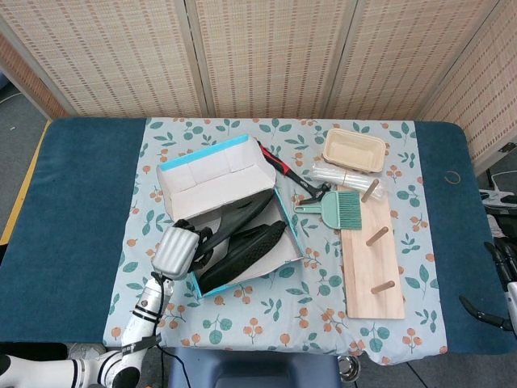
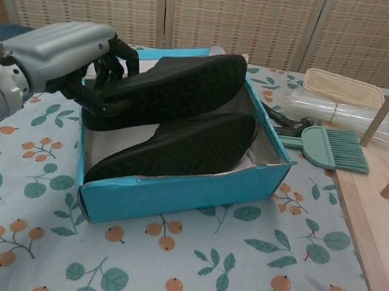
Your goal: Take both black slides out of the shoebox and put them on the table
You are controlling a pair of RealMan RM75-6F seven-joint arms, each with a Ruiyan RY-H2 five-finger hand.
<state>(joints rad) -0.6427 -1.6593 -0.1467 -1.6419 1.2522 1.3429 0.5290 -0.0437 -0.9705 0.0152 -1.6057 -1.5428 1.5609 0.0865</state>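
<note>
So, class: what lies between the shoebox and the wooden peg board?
A green hand brush lies there on the flowered cloth, between the shoebox and the wooden peg board; the head view shows it best.

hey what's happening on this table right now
The robot's left hand grips one black slide by its end and holds it raised above the blue shoebox. The other slide lies inside the box. The right hand is off at the table's edge, away from the box.

Matt rubbery slides (image 2: 185, 114); cardboard shoebox (image 2: 187, 189); bare wood board (image 2: 378, 229).
</note>
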